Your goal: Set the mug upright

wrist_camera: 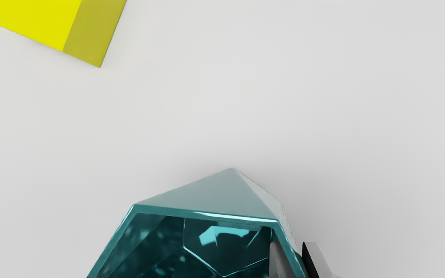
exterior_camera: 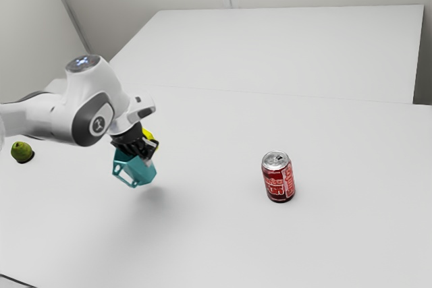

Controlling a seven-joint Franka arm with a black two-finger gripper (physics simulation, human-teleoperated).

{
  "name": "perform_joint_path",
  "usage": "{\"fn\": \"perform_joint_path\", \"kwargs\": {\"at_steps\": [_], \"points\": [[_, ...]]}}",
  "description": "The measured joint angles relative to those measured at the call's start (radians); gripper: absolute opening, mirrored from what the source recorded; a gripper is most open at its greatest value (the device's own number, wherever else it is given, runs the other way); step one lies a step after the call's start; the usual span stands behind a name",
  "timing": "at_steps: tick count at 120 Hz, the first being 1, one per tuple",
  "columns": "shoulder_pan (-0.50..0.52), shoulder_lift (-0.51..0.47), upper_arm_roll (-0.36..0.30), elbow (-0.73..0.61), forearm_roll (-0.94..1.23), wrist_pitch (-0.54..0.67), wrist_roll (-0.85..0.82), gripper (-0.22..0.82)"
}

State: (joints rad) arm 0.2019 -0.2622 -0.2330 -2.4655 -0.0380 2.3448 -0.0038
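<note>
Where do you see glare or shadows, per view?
Exterior view: soft-edged shadow on the table below the mug, pale shine on the lid of the can. Wrist view: bright reflections inside the mug and along its rim, diffuse shading on the table around it, yellow block with one face bright, another duller.

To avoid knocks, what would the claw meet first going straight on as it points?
Probably the table, with the mug in the claw touching down first; the gap is hard to judge.
</note>
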Motion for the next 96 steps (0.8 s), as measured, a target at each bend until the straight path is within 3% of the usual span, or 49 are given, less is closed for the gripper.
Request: {"fn": "perform_joint_path", "kwargs": {"at_steps": [96], "points": [[-0.014,0.144,0.0,0.006,0.047,0.074,-0.156,-0.17]]}}
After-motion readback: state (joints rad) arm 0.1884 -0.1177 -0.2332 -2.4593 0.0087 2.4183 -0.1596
